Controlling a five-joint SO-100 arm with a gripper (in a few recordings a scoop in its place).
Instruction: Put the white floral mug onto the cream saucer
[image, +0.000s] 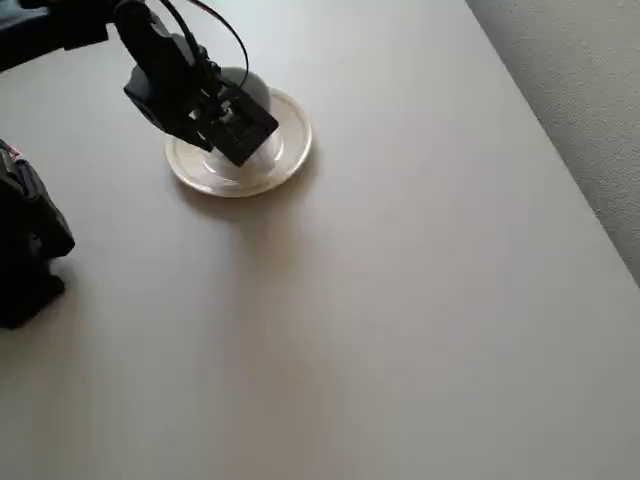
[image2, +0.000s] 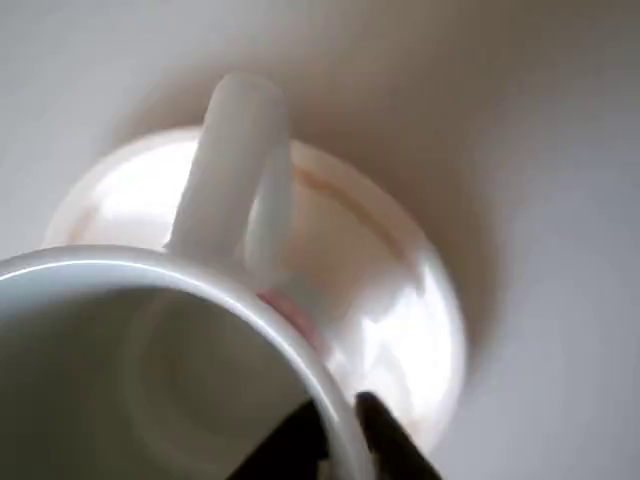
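The white floral mug (image2: 150, 370) sits over the cream saucer (image2: 390, 300), its mouth open toward the wrist camera and its loop handle (image2: 225, 170) reaching out across the saucer's far side. Whether its base rests in the centre well or hangs just above it cannot be told. The gripper (image2: 335, 440) is clamped on the mug's rim, one dark finger inside the wall and one outside, a hold that keeps the mug upright and leaves its base free to settle flat. In the overhead view the black arm (image: 165, 70) leans over the saucer (image: 290, 150), with part of the mug (image: 250, 85) showing behind the gripper (image: 235, 125). The beige table (image: 400, 300) spreads around the saucer. Judging from this, the placement is near its end.
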